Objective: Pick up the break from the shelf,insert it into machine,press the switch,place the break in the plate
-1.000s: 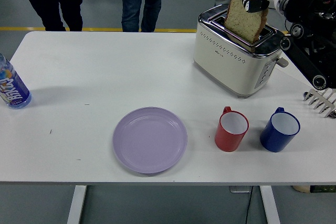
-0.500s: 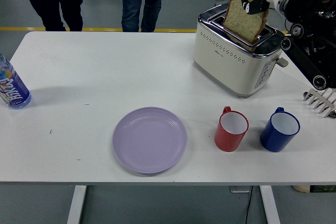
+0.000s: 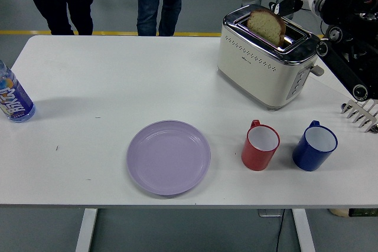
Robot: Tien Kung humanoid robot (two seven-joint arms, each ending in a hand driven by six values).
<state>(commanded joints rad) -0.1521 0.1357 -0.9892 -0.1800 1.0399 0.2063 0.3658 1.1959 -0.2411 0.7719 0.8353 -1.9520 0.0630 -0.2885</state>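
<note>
The slice of bread [image 3: 267,25] is seen sunk into the near slot of the toaster [image 3: 266,63], with only its rounded top showing above the chrome rim, so the step in hand is judged to be the pressing of the switch. The lever [image 3: 317,70] is found on the toaster's right end face, high on the side that faces the robot's right arm. For the press to be done well, one fingertip should be set squarely on top of the lever and driven straight down along its track until it latches; a sideways push is to be avoided, since the toaster stands free on the white surface [image 3: 118,87] and could be slid or tipped towards the red cup [image 3: 260,145] and blue cup [image 3: 315,145] just in front of it. The right hand [image 3: 287,4] is seen above and just behind the toaster's far right corner, apart from the bread, with the black forearm running in from the picture's right edge. Its fingers are apart; nothing is seen held in them. The left hand is not in view. The purple plate [image 3: 169,156] lies bare near the front edge, well apart from the toaster.
</note>
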